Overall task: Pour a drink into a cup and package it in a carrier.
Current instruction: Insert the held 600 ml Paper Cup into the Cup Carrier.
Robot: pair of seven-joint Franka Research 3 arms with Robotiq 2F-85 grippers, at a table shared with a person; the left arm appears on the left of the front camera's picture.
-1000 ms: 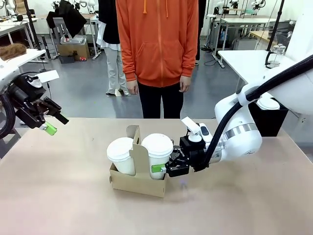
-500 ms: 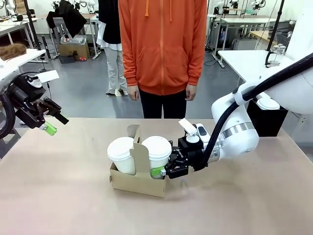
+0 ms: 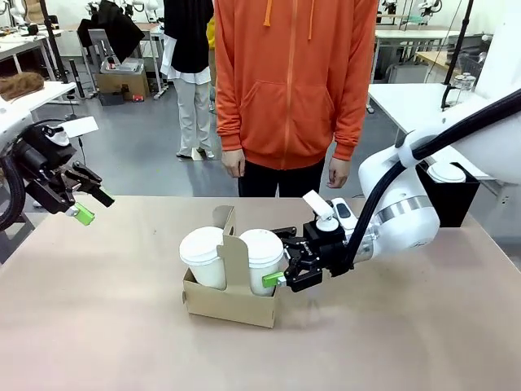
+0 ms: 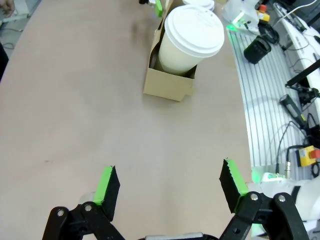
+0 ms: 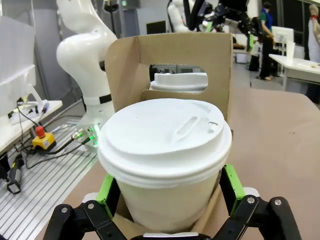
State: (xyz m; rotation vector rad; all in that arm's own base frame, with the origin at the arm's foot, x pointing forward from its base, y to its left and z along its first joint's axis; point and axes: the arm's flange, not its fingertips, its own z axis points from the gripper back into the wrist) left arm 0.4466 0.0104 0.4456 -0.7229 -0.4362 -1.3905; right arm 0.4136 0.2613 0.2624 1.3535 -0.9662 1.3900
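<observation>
Two lidded cups (image 3: 262,259), brown carrier (image 3: 230,305)

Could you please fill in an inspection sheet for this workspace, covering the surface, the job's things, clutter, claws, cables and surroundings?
Surface: tan table, bare around the carrier.
Job's things: brown carrier stands mid-table with a lidded white cup in each compartment, the left cup and the right cup, either side of the handle tab.
Clutter: nothing seen on the table.
Claws: right claw open, its pads flanking the right cup; whether they touch it cannot be told. Left claw open, empty, raised at the table's left edge.
Cables: black hose along the right arm.
Surroundings: person in orange hoodie at the far side; black box beyond the right arm.
</observation>
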